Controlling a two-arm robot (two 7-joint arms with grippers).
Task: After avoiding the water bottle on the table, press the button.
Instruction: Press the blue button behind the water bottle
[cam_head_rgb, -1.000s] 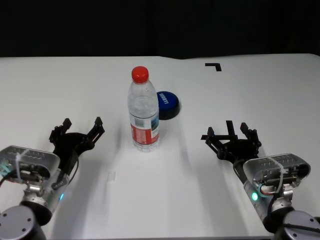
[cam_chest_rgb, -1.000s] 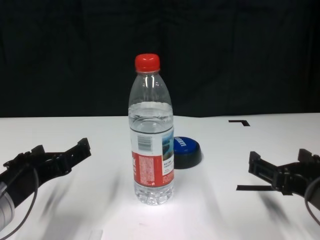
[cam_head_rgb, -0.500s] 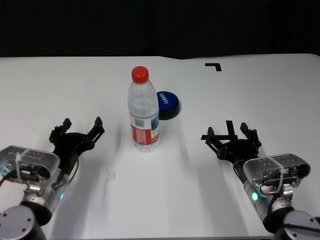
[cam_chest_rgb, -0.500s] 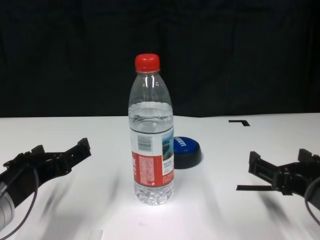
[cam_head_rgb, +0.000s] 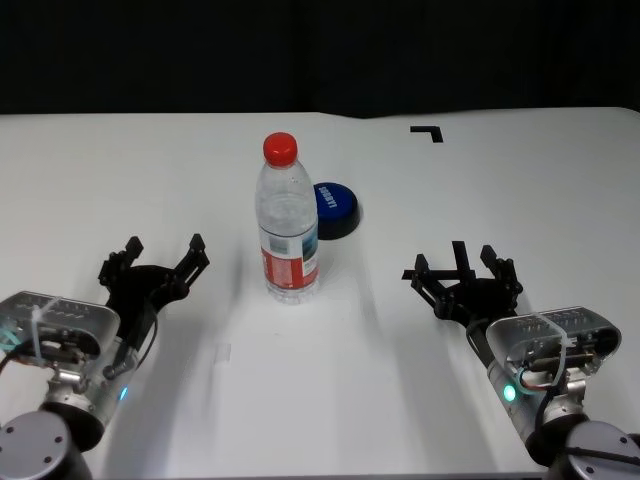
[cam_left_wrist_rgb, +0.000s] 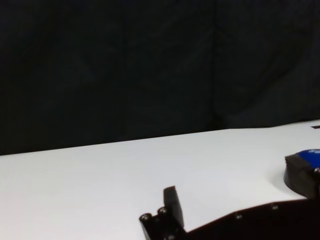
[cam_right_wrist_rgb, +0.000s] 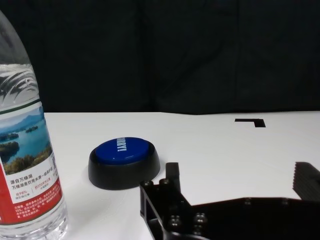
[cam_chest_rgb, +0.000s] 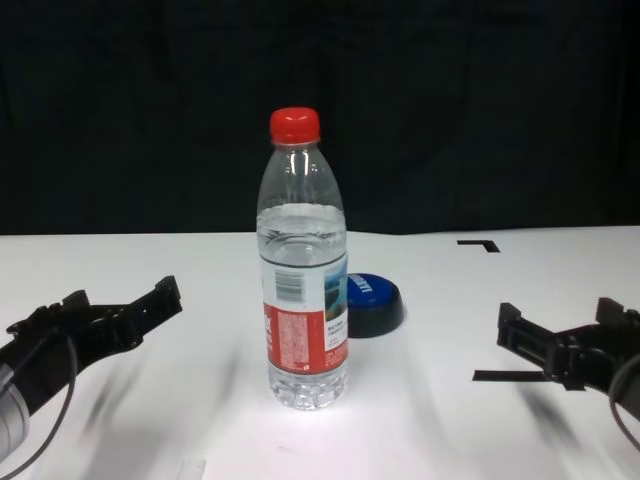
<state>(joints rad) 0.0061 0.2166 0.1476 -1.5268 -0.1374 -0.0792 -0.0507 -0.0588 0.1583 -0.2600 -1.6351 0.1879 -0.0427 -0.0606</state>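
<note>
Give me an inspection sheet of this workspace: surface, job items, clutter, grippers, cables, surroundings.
Surface: white table, flat, with a black corner tape mark far right.
Job's things: water bottle upright at centre, red cap on; blue button just behind it toward the robot's right, unpressed and untouched.
Clutter: a small pale tape strip on the near table.
Grippers: left gripper open, low over the near left table; right gripper open, near right; both empty, away from the bottle.
Cables: thin wires at both wrists.
Surroundings: black backdrop behind the table.
</note>
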